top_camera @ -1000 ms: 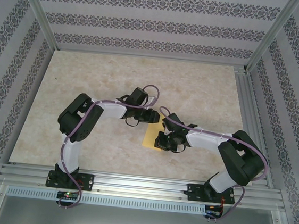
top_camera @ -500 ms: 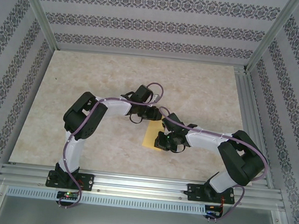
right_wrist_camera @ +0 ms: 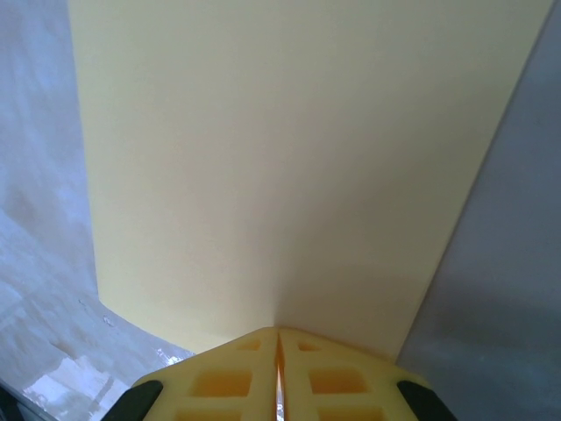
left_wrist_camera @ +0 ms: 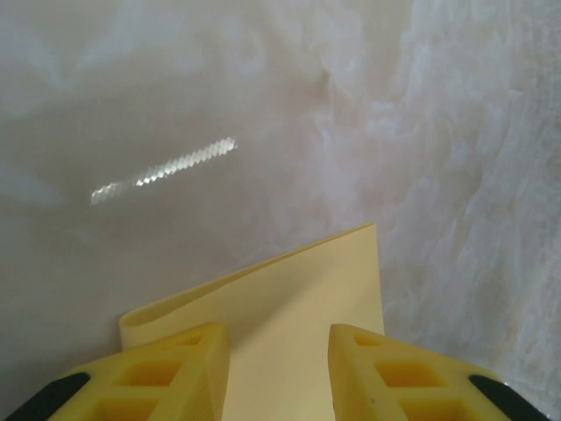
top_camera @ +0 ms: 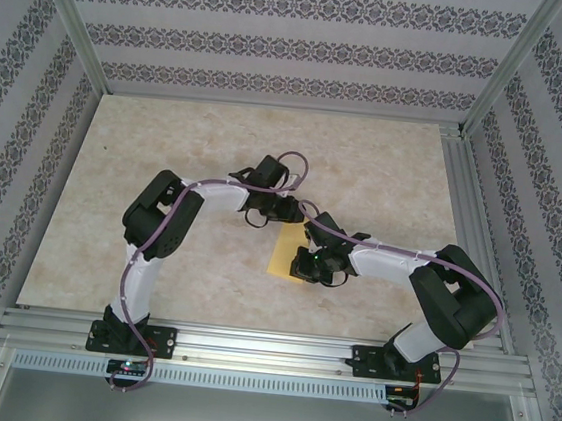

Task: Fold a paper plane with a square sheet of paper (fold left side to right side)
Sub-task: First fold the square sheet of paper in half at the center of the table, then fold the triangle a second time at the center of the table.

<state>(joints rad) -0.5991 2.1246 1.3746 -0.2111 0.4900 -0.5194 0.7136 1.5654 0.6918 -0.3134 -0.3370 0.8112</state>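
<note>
Robot test cell of laboratory type. An aluminium extrusion frame [top_camera: 70,17] encloses a marble-patterned tabletop [top_camera: 218,144]. Patterned wall panels [top_camera: 278,49] line three sides. A left arm [top_camera: 154,222] and right arm [top_camera: 448,293] are bolted to the front rail [top_camera: 266,350].

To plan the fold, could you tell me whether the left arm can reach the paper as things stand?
Likely yes: the left end effector hovers open right over the paper, with nothing between them.

You worked on a pale marbled tabletop [top_camera: 367,159], enclosed by walls [top_camera: 278,44] papered in striped floral bands, with aluminium rails [top_camera: 267,345] along your near edge
</note>
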